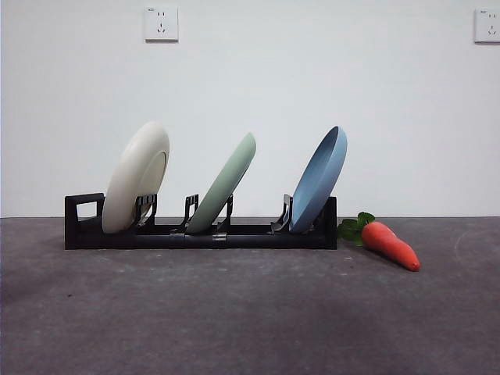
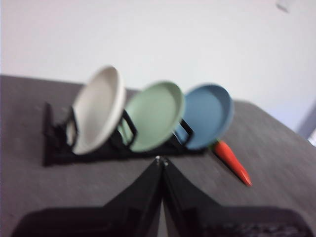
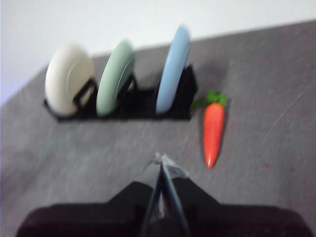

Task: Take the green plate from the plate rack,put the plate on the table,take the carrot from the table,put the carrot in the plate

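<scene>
The green plate [image 1: 226, 183] leans in the middle slot of the black plate rack [image 1: 195, 234], between a cream-white plate [image 1: 137, 176] and a blue plate [image 1: 320, 178]. The carrot [image 1: 389, 244] lies on the table [image 1: 234, 312] just right of the rack, leaves toward the rack. Neither gripper shows in the front view. In the left wrist view my left gripper [image 2: 161, 160] is shut and empty, short of the green plate [image 2: 154, 115]. In the right wrist view my right gripper [image 3: 160, 158] is shut and empty, near the carrot [image 3: 213, 127] but apart from it.
A white wall with two sockets [image 1: 161, 23] stands behind the table. The rack's loop handle [image 1: 84, 211] is at its left end. Bare table lies in front of the rack.
</scene>
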Robot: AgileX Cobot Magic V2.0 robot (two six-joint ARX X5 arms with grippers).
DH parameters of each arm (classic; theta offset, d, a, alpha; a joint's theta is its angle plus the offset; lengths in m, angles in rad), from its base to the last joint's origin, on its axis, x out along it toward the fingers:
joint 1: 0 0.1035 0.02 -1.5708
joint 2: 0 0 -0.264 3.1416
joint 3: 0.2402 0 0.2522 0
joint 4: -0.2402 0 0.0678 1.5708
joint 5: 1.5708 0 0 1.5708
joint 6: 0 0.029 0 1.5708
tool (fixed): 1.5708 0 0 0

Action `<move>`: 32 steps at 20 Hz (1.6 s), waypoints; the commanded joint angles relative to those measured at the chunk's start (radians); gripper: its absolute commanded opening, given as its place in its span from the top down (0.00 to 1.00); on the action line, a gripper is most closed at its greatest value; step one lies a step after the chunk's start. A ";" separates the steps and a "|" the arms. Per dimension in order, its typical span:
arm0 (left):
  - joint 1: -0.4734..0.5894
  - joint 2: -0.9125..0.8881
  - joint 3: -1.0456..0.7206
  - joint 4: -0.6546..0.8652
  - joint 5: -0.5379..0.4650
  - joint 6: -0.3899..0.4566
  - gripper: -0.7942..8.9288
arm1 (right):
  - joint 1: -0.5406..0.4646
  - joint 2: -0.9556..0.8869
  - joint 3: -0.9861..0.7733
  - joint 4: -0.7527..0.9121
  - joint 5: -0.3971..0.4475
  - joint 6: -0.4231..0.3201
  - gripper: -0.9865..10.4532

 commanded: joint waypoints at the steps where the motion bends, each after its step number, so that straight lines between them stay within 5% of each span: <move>1: 0.002 0.056 0.069 -0.075 0.069 0.098 0.93 | 0.003 0.066 0.090 -0.110 -0.016 -0.107 0.92; 11: 0.002 0.243 0.286 -0.416 0.185 0.323 0.93 | 0.003 0.250 0.290 -0.461 -0.090 -0.267 0.92; 15: 0.002 0.259 0.291 -0.448 0.183 0.330 0.90 | 0.003 0.262 0.291 -0.486 -0.089 -0.279 0.91; 16: 0.002 0.259 0.291 -0.447 0.183 0.330 0.80 | 0.003 0.262 0.291 -0.485 -0.089 -0.278 0.86; 18: 0.002 0.259 0.291 -0.445 0.182 0.323 0.40 | 0.003 0.262 0.291 -0.485 -0.086 -0.273 0.61; 19: 0.002 0.259 0.291 -0.438 0.182 0.316 0.31 | 0.003 0.262 0.291 -0.485 -0.086 -0.268 0.47; 21: 0.002 0.260 0.291 -0.409 0.185 0.309 0.31 | 0.003 0.262 0.291 -0.485 -0.086 -0.268 0.39; 32: -0.102 0.540 0.471 -0.191 0.177 0.259 0.31 | 0.003 0.288 0.291 -0.475 -0.086 -0.267 0.39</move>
